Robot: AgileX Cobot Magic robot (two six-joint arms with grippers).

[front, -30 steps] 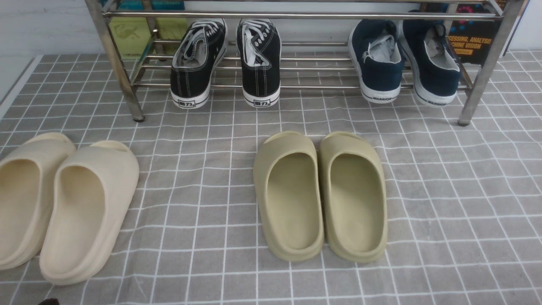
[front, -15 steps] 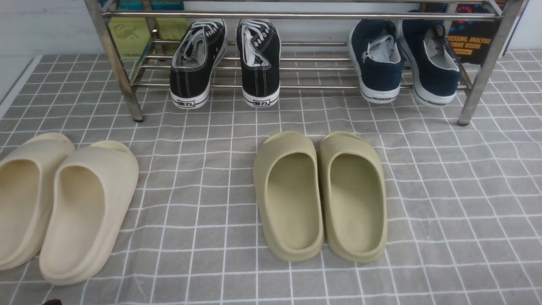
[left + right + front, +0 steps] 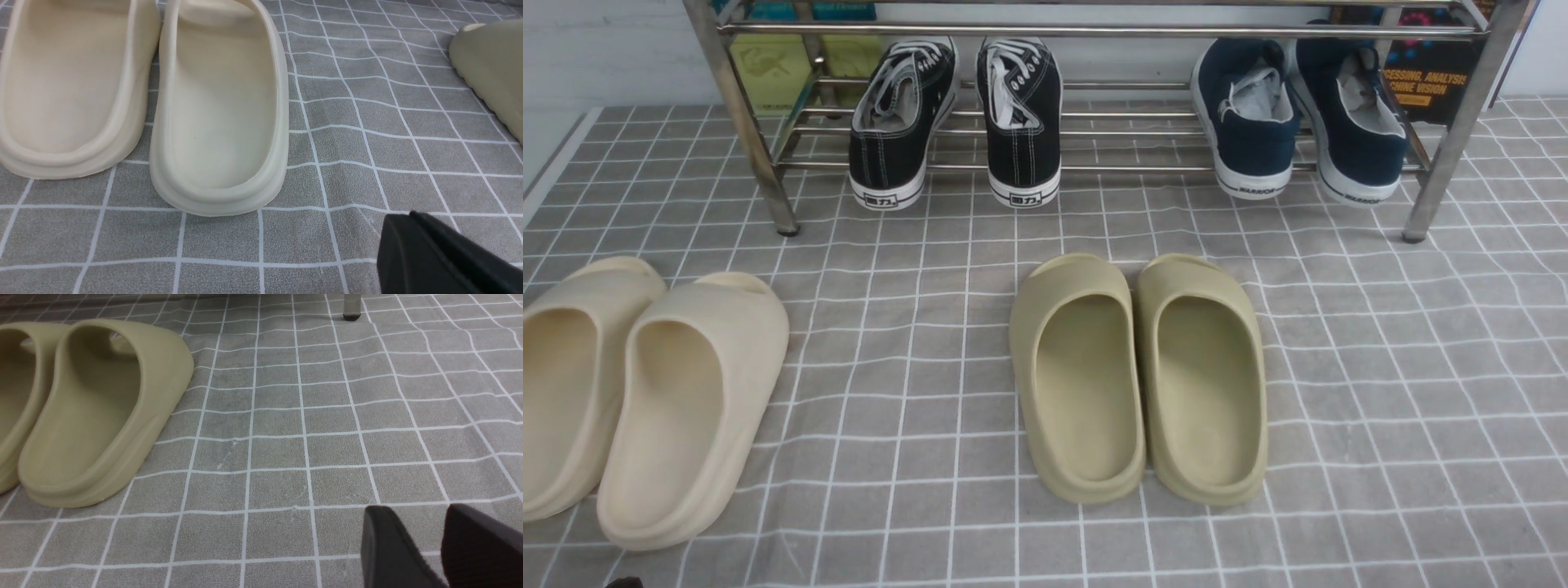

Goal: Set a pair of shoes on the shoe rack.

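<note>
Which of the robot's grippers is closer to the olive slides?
Right. The right gripper hovers over bare cloth just beside the olive slides. The left gripper sits by the cream slides, with only an olive edge in its view.

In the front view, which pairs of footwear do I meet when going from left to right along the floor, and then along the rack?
Floor: cream slides → olive slides. Shoe rack: black sneakers → navy sneakers.

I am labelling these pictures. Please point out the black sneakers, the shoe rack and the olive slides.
black sneakers (image 3: 1023, 122): front view, heel side of one shoe.
shoe rack (image 3: 1094, 30): front view, top front rod.
olive slides (image 3: 1078, 384): front view, one footbed.
</note>
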